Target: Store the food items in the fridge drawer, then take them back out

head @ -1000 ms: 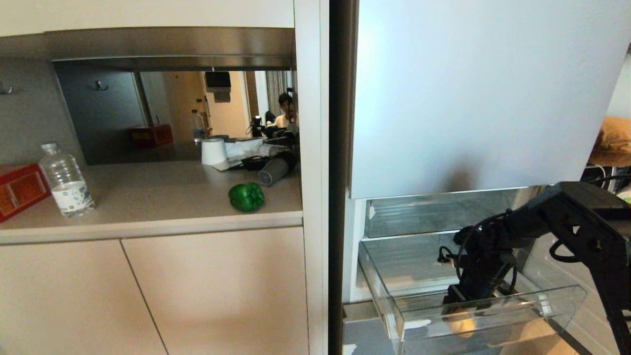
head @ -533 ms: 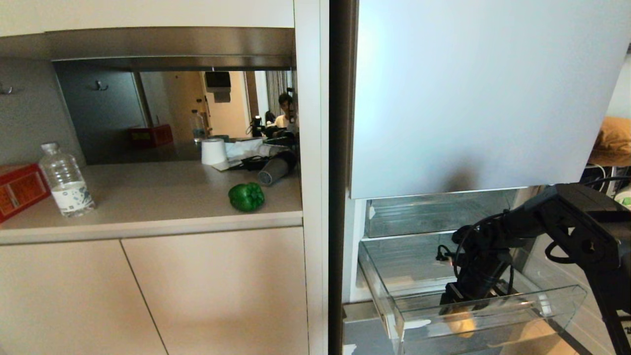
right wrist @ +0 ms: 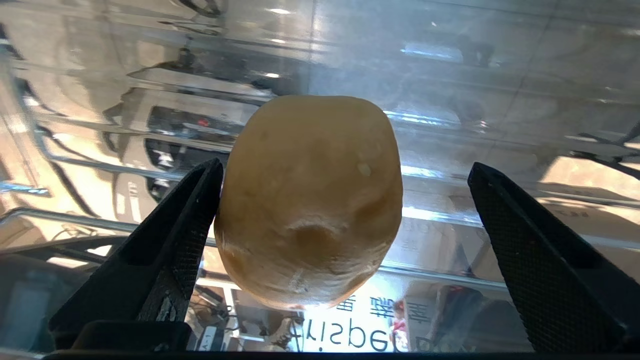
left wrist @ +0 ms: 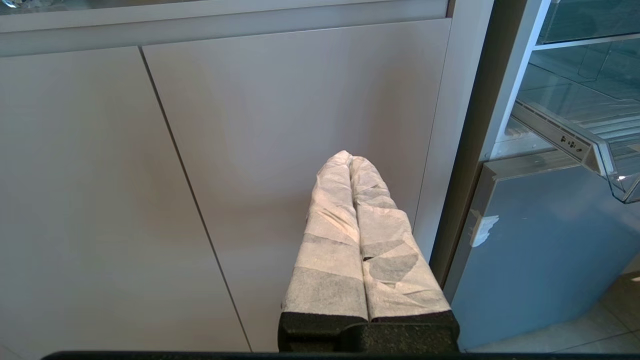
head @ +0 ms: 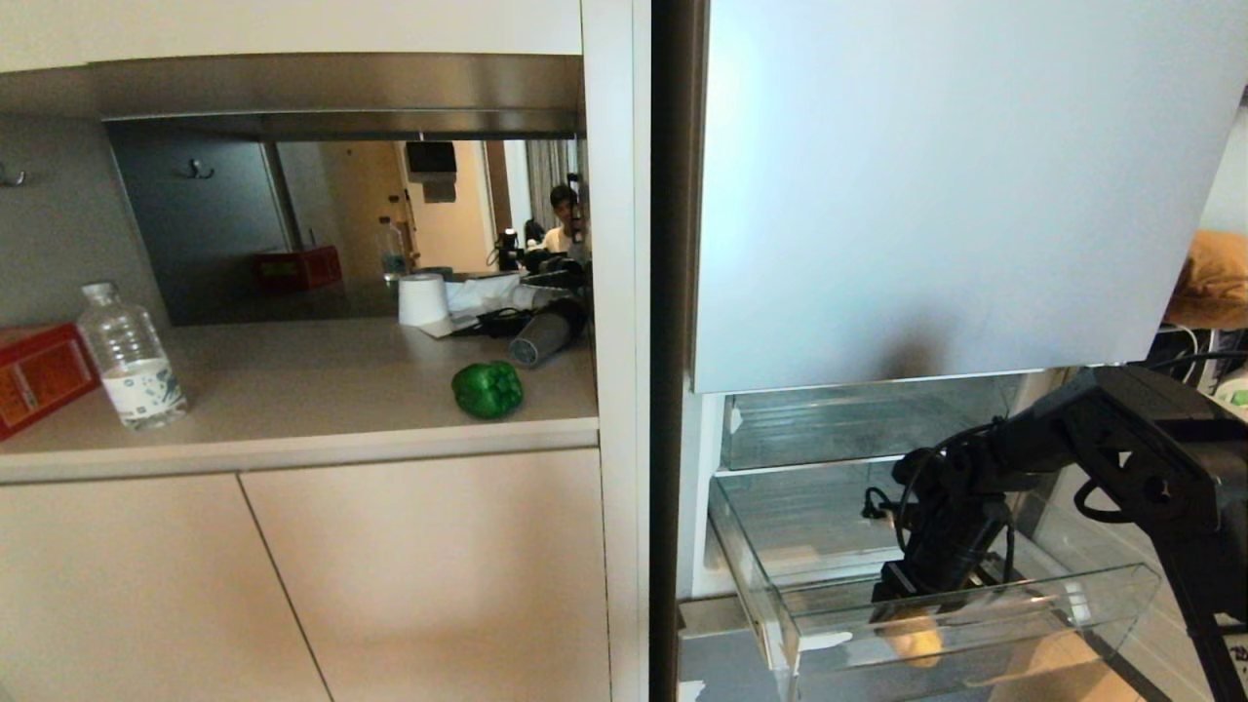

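Observation:
The fridge drawer [head: 1092,597], clear plastic, is pulled out at the bottom of the open fridge. The tan potato [head: 912,639] lies inside it near the front wall. My right gripper [head: 916,597] reaches down into the drawer and stands open around the potato [right wrist: 310,200]. In the right wrist view one black finger [right wrist: 190,220] is against the potato's side, and the other finger is well apart from it. The green bell pepper [head: 487,389] sits on the counter near its front edge. My left gripper [left wrist: 350,156], fingers wrapped in white, is shut and empty before the cabinet doors.
A water bottle [head: 132,356] and a red box [head: 39,375] stand at the counter's left. A white roll [head: 422,298] and dark clutter sit at the counter's back. A second clear drawer [head: 858,419] lies above the open one, under the grey fridge door [head: 936,185].

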### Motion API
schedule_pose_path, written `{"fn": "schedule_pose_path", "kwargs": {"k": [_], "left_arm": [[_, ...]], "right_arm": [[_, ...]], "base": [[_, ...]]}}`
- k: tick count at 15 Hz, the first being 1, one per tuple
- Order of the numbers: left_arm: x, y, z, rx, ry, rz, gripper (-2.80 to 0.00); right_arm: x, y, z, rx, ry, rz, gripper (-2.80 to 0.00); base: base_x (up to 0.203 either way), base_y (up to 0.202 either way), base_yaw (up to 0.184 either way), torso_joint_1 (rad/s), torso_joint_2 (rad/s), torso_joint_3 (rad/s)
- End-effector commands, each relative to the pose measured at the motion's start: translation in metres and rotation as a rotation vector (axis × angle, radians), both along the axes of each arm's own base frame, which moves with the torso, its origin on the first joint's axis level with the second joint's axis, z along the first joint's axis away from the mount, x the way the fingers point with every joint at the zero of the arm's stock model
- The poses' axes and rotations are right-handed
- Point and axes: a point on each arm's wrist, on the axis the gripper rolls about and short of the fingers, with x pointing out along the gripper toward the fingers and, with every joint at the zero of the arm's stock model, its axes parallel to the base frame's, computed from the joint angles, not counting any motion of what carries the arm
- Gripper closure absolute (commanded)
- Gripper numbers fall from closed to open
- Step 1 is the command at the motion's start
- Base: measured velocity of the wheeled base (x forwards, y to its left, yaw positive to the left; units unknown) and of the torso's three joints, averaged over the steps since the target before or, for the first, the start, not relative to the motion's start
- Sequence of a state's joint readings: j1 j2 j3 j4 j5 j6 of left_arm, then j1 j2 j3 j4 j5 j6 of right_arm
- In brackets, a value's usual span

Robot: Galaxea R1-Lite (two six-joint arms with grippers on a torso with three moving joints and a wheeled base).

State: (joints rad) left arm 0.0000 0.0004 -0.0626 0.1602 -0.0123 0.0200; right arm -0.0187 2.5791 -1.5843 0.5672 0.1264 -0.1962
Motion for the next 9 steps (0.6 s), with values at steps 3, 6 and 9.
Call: {"fn": "schedule_pose_path", "kwargs": {"k": [3,6,9], "left_arm": [[-0.0002,0.0000,-0.0001,0.000,-0.001,0.000,0.00],[-0.0002,0.0000,-0.0001,0.000,-0.001,0.000,0.00],[-0.0002,0.0000,-0.0001,0.000,-0.001,0.000,0.00]], "right_arm": [[-0.0010,0.0005,-0.0038,-0.008,0.013,0.003,-2.80],[-0.0018,-0.0001,-0.0033,-0.010,0.015,0.002,-2.80],[-0.0013,0.0002,-0.0011,-0.013,0.010,0.003,-2.80]], "base": [[0.000,0.000,0.000,0.000,0.00,0.000],[0.000,0.000,0.000,0.000,0.00,0.000],[0.000,0.000,0.000,0.000,0.00,0.000]]}}
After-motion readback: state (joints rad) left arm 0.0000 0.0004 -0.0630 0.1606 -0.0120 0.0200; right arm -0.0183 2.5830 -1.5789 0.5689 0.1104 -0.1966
